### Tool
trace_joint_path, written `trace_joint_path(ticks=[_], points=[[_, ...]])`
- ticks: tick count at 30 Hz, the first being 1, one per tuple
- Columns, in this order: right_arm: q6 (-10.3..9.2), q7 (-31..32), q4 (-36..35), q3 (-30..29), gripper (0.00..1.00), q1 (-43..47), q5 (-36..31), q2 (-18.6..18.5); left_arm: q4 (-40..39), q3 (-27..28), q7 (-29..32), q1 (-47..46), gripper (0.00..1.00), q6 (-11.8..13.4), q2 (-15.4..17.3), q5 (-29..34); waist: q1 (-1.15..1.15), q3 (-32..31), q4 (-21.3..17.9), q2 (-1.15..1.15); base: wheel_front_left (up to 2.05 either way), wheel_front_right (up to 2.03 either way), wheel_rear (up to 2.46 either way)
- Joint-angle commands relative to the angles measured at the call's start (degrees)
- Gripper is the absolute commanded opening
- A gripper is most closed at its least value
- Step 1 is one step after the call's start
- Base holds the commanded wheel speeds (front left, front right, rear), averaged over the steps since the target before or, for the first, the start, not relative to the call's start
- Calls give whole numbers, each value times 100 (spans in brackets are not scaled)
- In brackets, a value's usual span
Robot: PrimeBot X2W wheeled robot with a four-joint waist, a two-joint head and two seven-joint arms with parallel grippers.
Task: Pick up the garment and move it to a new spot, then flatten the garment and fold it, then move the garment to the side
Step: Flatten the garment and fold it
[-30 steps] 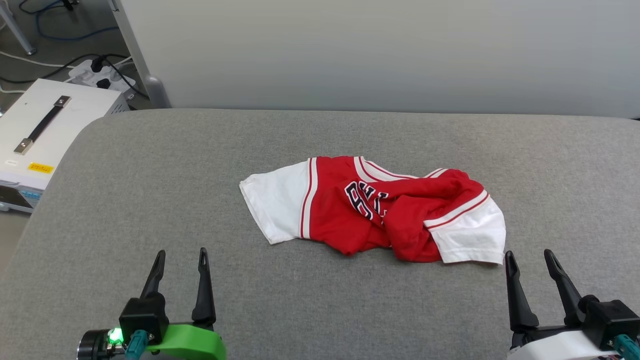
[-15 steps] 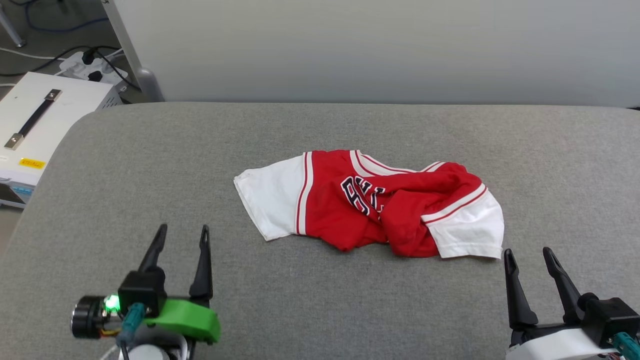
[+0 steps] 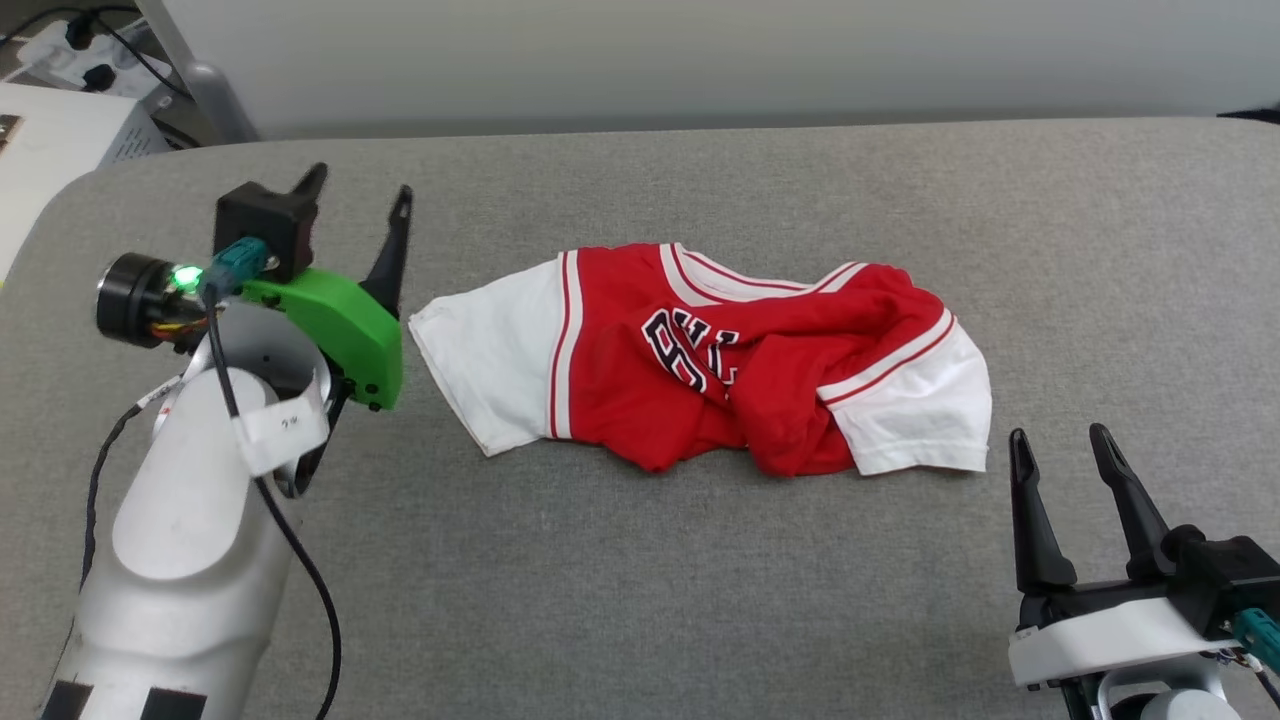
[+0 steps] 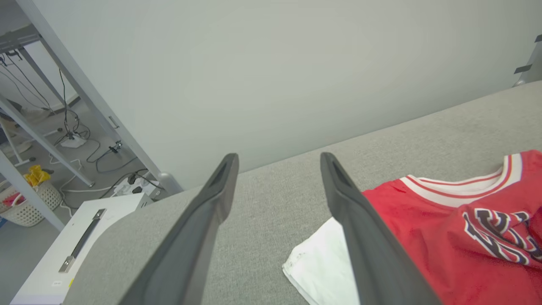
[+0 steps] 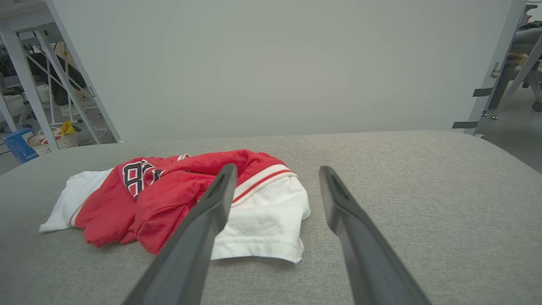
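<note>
Nothing seems done yet — the shirt (image 3: pixel 700 360) lies crumpled mid-frame on the desk (image 3: pixel 700 580), untouched, with the left hand (image 3: pixel 360 182) at upper left and the right hand (image 3: pixel 1058 433) at lower right, both spread and empty.

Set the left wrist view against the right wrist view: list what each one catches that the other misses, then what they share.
Left wrist view: the left gripper, open; the striped collar seen plainly; a white box with a black handle beside the grey padded surface.
Right wrist view: the right gripper, open; the white sleeve nearest it; a blue box at far left.
Shared: the crumpled garment with its black lettering, lying on the padded surface, and the pale wall behind.
</note>
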Motion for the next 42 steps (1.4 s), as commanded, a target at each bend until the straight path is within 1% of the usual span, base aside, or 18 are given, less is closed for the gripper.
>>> trace_joint_path(ticks=[1, 7, 9, 11, 13, 15, 19, 25, 29, 30, 31, 32, 38, 42], points=[[-4, -27, -31, -1, 100, -125, -20, -7, 157, -284, 383, -239, 100, -14, 130, -330, 0, 221, -154, 0, 0, 0, 0], [-4, -27, -34, 17, 100, -272, 8, -7, 581, -1561, 2295, -918, 100, -16, 646, -1612, 0, 451, -256, 0, 0, 0, 0], [-4, -27, -40, 40, 100, -333, 16, -7, 645, -1877, 2770, -1089, 100, -16, 789, -2025, 0, 535, -293, 0, 0, 0, 0], [-4, -27, -46, 53, 100, -394, 23, -7, 747, -2041, 3188, -1217, 100, -17, 836, -2530, 0, 620, -324, 0, 0, 0, 0], [-4, -27, -56, 68, 100, -459, 25, -7, 869, -2192, 3530, -1348, 100, -17, 904, -2865, 0, 714, -361, 0, 0, 0, 0], [-4, -27, -65, 80, 100, -522, 23, -7, 1001, -2443, 3798, -1478, 100, -17, 1026, -2944, 0, 806, -400, 0, 0, 0, 0], [-4, -27, -65, 86, 100, -624, 29, -7, 1212, -2866, 4110, -1604, 100, -17, 1168, -3115, 0, 977, -481, 0, 0, 0, 0], [-4, -27, -57, 95, 100, -709, 47, -7, 1424, -3348, 4282, -1566, 100, -17, 1187, -3476, 0, 1123, -540, 0, 0, 0, 0], [-4, -27, -36, 90, 100, -744, 46, -7, 1381, -3772, 4289, -1543, 100, -17, 1224, -3624, 0, 1155, -536, 0, 0, 0, 0], [-4, -27, -32, 89, 100, -748, 45, -7, 1372, -3835, 4257, -1549, 83, -17, 1237, -3664, 0, 1153, -530, 0, 0, 0, 0], [-4, -27, -31, 77, 100, -747, 43, -7, 1368, -3893, 4166, -1569, 26, -17, 1246, -3695, 0, 1142, -511, 0, 0, 0, 0], [-4, -27, -28, 66, 100, -741, 42, -7, 1370, -3931, 4079, -1580, 0, -17, 1243, -3728, 0, 1125, -492, 0, 0, 0, 0], [-4, -27, 13, 28, 100, -620, 6, -7, 1406, -4166, 3459, -1642, 0, -17, 1245, -3962, 0, 880, -327, 0, 0, 0, 0], [-4, -27, 31, -2, 100, -534, -8, -7, 1404, -4197, 3172, -1614, 0, -17, 1439, -4189, 0, 711, -227, 0, 0, 0, 0]])
